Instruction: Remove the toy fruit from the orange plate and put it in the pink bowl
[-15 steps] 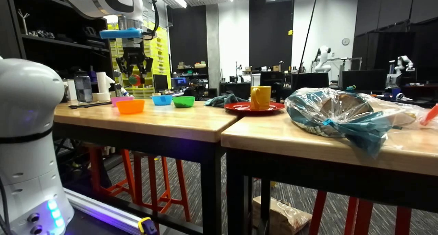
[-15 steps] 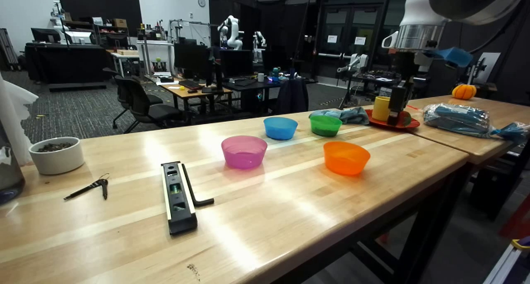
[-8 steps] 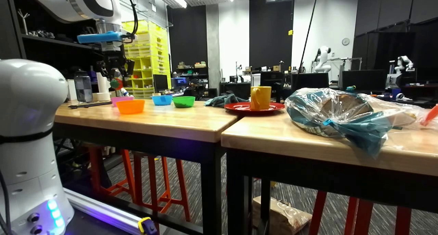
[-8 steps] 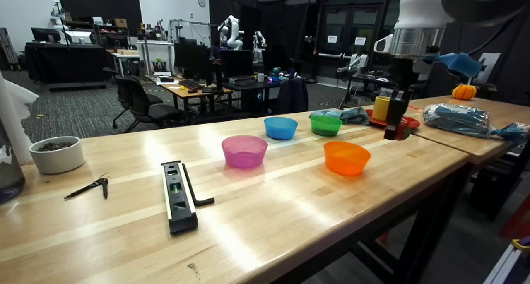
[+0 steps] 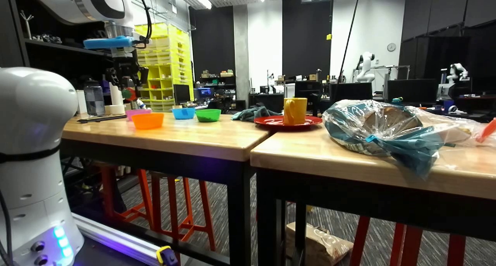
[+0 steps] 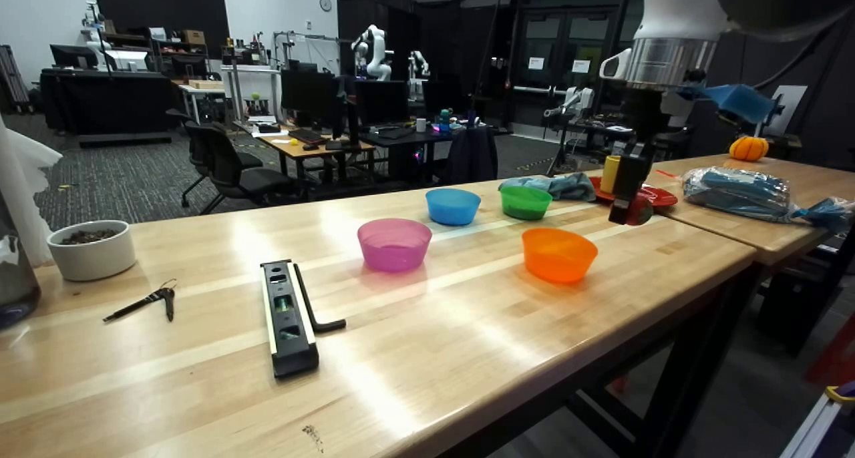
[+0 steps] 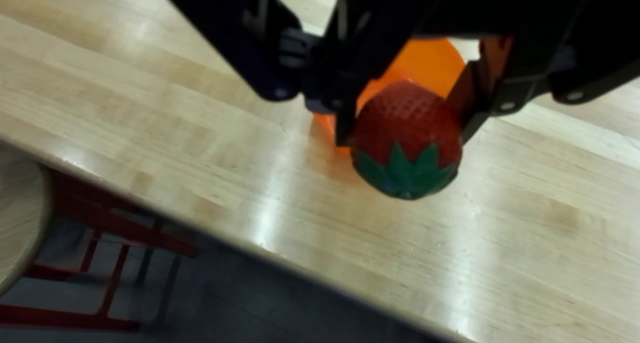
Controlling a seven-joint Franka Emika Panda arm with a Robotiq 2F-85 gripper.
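Wrist view's got the gripper [image 7: 408, 128] pinching a red toy strawberry [image 7: 407, 118], one finger on either side, green leafy end facing the bottom of that view. So yeah, hands full. Part of an orange bowl [image 7: 432, 63] pokes out behind the fingers and the toy strawberry; can't really tell if the berry is straight above it. In both exterior views it's up in the air, off the wooden tabletop [image 6: 441, 338], and well apart from the pink bowl [image 6: 394, 248], which sits upright. There's also a blue bowl [image 6: 453, 207] and a green bowl [image 6: 526, 203], near each other with a gap between.

Other stuff in an exterior view: a spirit level [image 6: 289, 321] with a hex key [image 6: 328, 326] just beside it, a small black tool [image 6: 160, 294] (no clue what exactly), and a white bowl [image 6: 93, 261] of dark bits. Near where the tables meet, a yellow mug [image 5: 295, 111] stands upright on a red plate [image 5: 267, 121], crumpled cloth [image 5: 257, 113] close by.
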